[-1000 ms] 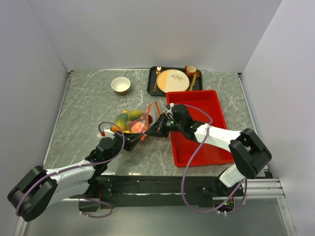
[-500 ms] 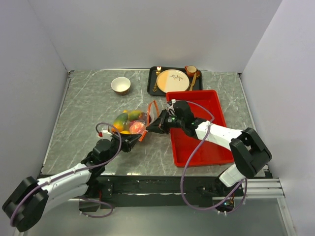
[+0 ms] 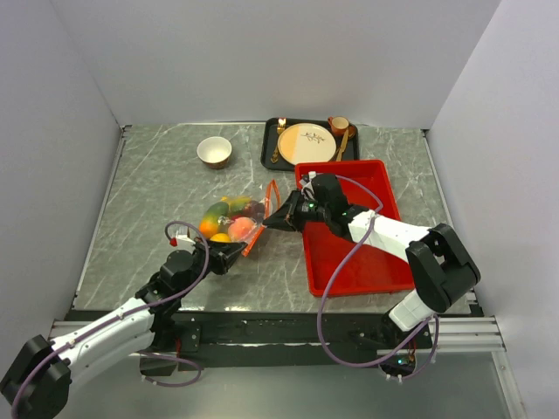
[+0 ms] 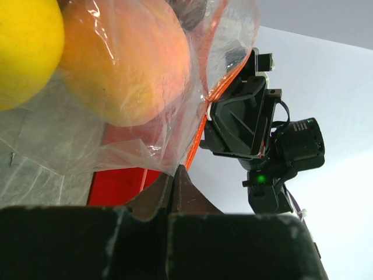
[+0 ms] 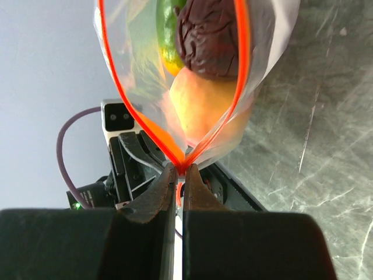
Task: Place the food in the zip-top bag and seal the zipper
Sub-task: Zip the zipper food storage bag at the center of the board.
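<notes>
Looking down from the top camera, I have the zip-top bag lying mid-table, just left of the red tray. The tray's left rim runs close beside my right arm, so room on that side is tight. Bare marble table shows to the left of the bag, out to the grey wall. Behind the bag stand a small white bowl and a dark tray carrying a cream plate with cutlery, both well apart from the bag. The plate has a dark mark in its middle, too small for me to read.

The food is inside the bag. My left wrist view shows a peach pressed against the clear film, with a yellow lemon just beside it. From the right wrist I see a dark plum nearest the mouth, a green fruit next to it and the peach under them.

The left gripper is pinched together on the clear plastic at the bag's near edge, its fingers meeting on the film. The right gripper is clamped on the zipper partway along its length. From that pinch the two orange-red strips spread apart into an open loop, so the mouth is unsealed.
</notes>
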Controlling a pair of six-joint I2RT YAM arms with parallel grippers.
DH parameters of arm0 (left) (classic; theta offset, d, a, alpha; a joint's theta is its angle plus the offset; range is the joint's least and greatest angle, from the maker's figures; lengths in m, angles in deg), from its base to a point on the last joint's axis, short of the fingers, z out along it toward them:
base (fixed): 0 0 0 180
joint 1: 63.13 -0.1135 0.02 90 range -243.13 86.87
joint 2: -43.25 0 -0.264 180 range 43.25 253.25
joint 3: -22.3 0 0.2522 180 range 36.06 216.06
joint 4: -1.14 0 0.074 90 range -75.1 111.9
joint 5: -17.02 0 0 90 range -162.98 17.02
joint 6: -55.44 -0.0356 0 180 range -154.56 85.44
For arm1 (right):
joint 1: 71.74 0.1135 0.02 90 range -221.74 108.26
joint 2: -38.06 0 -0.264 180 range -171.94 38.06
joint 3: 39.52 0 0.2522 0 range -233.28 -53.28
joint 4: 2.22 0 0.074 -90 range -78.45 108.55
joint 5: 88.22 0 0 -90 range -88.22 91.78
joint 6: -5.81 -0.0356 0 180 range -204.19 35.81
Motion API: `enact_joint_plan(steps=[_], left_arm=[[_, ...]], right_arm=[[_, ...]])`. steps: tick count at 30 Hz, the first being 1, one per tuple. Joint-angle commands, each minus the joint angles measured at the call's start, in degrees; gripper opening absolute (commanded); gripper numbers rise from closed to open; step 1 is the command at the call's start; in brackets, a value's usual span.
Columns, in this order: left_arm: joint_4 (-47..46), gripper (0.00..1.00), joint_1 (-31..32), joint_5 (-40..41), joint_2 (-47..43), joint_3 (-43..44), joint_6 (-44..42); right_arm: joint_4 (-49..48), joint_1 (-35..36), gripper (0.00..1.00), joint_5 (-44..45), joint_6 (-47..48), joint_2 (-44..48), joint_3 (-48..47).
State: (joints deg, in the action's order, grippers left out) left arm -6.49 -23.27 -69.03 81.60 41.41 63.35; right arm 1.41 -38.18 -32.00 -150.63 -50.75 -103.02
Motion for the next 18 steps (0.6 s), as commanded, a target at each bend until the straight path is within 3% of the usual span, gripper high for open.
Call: enact_joint_plan(steps=[1, 18], left_arm=[[5.7, 0.01, 0.2, 1.0, -3.0, -1.4, -1.4], [18.1, 0.01, 0.3, 3.2, -13.5, -1.4, -1.4]], right_arm=[[-2.3, -3.6, 0.0, 2.6, 1.5, -0.7, -3.6], [0.2, -6.9, 0.01, 0.8, 4.8, -4.6, -7.5]])
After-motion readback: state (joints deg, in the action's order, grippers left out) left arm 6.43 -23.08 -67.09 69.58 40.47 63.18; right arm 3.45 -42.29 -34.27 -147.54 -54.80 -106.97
